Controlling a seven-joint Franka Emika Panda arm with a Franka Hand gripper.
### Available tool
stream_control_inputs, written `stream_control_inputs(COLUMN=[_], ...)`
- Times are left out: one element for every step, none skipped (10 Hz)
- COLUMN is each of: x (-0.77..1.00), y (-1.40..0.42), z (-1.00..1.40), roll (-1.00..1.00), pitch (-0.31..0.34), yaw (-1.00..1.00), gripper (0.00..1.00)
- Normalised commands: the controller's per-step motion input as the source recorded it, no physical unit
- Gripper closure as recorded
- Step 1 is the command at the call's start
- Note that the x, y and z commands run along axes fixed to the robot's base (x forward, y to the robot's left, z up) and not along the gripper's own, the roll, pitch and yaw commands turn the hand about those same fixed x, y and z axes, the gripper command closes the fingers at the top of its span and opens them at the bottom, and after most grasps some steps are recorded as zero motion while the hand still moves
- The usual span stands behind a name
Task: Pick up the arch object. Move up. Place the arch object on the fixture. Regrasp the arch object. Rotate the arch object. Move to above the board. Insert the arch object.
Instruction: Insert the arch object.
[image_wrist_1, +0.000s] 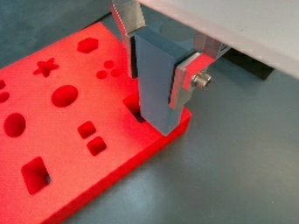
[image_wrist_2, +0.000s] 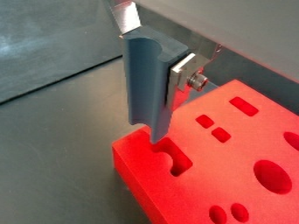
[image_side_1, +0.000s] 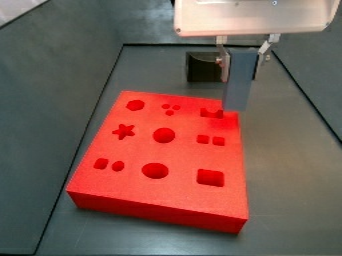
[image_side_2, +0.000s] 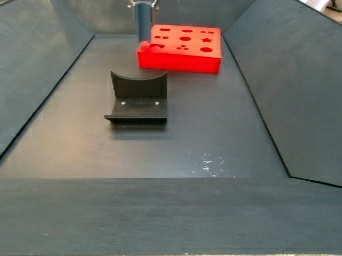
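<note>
Standing upright, long axis vertical, the arch object is clamped by the tool – its lower end is seen still clear of the arch cutout at the red board's edge; the fixture lies well apart.

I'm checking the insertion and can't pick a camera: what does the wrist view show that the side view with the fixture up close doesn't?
A wrist view shows up close the pale blue-grey arch object, held upright in the hand, its lower end still clear of the arch cutout. Only a side view shows the whole dark fixture, standing empty. Both show the bright red board.
</note>
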Motion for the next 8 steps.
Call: stream_control_inputs(x=[-0.13,-0.32,-0.15,-0.01,-0.05,-0.02,-0.09,-0.37], y=[0.0,-0.1,0.0,0.0,0.0,0.0,0.0,0.0], z=[0.0,-0.02,0.0,0.0,0.0,0.0,-0.02,-0.03], roll=[0.0,0.13,0.02,0.0,0.0,0.0,0.04,0.17], pitch=[-0.029,-0.07,-0.064,-0.036,-0.033,-0.01,-0.004,0.0], yaw=[0.01,0.07,0.04,0.0,0.0,0.0,0.0,0.0], gripper=[1.0,1.0,1.0,1.0,1.0,1.0,1.0,1.0])
